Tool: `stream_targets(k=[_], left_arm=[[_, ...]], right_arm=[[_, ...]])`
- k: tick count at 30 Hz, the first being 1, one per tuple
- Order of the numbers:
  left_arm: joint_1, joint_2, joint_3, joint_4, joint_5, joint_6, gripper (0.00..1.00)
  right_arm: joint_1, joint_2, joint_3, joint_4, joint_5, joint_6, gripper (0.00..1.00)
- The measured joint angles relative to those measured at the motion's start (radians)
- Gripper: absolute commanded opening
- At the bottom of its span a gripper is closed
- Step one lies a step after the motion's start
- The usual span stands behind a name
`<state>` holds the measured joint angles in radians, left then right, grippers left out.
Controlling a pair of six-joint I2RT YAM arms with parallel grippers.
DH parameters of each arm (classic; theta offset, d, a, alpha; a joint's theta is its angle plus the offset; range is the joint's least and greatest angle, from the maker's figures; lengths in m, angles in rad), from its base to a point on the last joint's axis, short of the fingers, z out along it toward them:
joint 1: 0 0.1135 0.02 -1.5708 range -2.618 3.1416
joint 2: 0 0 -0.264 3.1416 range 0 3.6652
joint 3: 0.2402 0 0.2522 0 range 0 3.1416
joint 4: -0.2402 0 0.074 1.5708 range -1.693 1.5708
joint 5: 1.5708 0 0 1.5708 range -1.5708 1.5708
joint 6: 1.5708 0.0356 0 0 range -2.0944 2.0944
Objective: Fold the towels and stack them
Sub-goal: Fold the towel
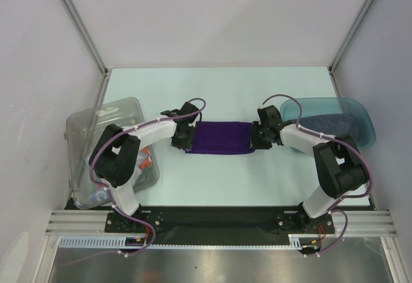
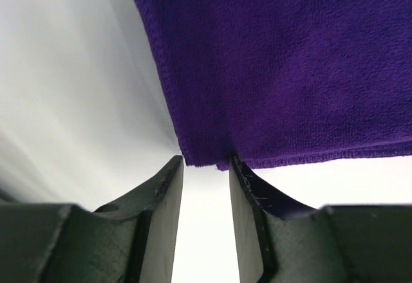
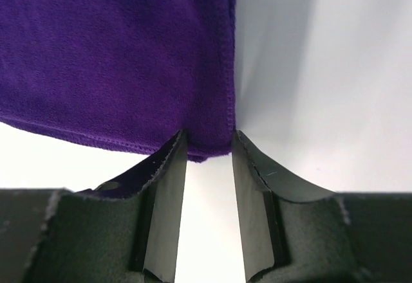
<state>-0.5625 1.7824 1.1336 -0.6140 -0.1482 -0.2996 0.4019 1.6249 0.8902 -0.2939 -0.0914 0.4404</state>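
Purple towel [image 1: 219, 138] lies flat at frame centre. I have left gripper [image 2: 206, 162] and right gripper [image 3: 209, 135] at the two near corners, jaws spread (nothing pinched), set to fold.

- The purple towel [image 1: 219, 137] is one deep, plain purple, and its stitched hem is the same shade.
- The surface [image 1: 219, 90] is pale mint, almost white.
- My left end effector [image 2: 206, 164] and right end effector [image 3: 209, 141] are dark grey-black.
- My arms are black and white, with mauve cables.
- The bin [image 1: 103, 119] is clear, with an orange cloth [image 1: 147, 159] showing inside.
- The tray [image 1: 335, 110] is see-through teal, and the dark towel [image 1: 353, 128] in it is navy-grey.
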Motion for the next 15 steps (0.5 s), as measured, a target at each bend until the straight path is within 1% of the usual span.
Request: stream_targets(k=[3, 8, 12, 15], left_arm=[[0.000, -0.011, 0.001, -0.020, -0.006, -0.016, 0.45], [0.005, -0.035, 0.010, -0.031, -0.005, -0.047, 0.45], [0.016, -0.041, -0.003, -0.011, 0.014, -0.079, 0.45], [0.038, -0.064, -0.043, 0.022, 0.049, -0.110, 0.44]], right_arm=[[0.000, -0.010, 0.000, -0.020, 0.010, 0.021, 0.40], [0.000, -0.017, -0.007, -0.037, 0.016, 0.070, 0.43], [0.000, -0.030, -0.038, -0.027, 0.015, 0.110, 0.43], [0.000, -0.035, -0.047, -0.019, 0.016, 0.125, 0.39]])
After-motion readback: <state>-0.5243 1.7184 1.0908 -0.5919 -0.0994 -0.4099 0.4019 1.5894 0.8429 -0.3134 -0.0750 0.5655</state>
